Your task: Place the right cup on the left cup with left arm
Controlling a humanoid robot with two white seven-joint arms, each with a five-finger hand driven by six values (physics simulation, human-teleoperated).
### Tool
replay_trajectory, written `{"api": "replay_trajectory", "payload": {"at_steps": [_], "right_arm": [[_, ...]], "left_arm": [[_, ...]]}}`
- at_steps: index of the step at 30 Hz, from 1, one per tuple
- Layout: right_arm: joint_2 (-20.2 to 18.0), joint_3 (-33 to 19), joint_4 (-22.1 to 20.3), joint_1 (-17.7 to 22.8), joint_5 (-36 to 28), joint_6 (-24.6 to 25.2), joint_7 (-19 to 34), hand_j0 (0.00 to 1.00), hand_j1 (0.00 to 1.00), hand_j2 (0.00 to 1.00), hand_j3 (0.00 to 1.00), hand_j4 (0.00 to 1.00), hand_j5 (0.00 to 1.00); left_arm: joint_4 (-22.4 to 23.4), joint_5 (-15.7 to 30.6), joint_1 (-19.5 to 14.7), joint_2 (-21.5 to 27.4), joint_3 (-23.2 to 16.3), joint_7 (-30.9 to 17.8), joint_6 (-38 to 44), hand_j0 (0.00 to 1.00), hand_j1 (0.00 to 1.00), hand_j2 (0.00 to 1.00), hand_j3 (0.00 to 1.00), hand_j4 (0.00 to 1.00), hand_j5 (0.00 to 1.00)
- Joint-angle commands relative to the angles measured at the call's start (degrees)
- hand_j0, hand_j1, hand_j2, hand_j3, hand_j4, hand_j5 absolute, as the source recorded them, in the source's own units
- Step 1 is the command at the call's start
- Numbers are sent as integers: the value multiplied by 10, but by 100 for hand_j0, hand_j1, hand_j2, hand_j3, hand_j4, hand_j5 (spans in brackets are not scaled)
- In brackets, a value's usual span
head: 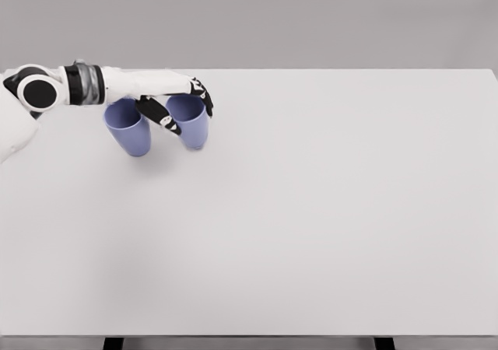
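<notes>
A plain white bench (311, 225) fills the room under a grey wall. The left robot hand (173, 105) reaches in from the left, fingers curled around the right cup (191, 124), which stands just beside the left cup (130, 128) near the bench's far left

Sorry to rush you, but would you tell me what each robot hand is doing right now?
Left robot hand: fingers wrapped around the right blue cup, gripping it beside the left blue cup.
Right robot hand: not in view.
</notes>
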Motion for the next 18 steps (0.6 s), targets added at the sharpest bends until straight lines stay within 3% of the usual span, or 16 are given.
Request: {"api": "replay_trajectory", "payload": {"at_steps": [1, 18], "right_arm": [[0, 1, 0, 0, 0, 0, 0, 100, 100, 100, 100, 100, 100], [0, 1, 0, 0, 0, 0, 0, 100, 100, 100, 100, 100, 100]], "left_arm": [[-3, 7, -1, 3, 1, 0, 2, 58, 58, 58, 58, 58, 58], [-72, 45, -63, 76, 2, 0, 2, 58, 58, 58, 58, 58, 58]]}}
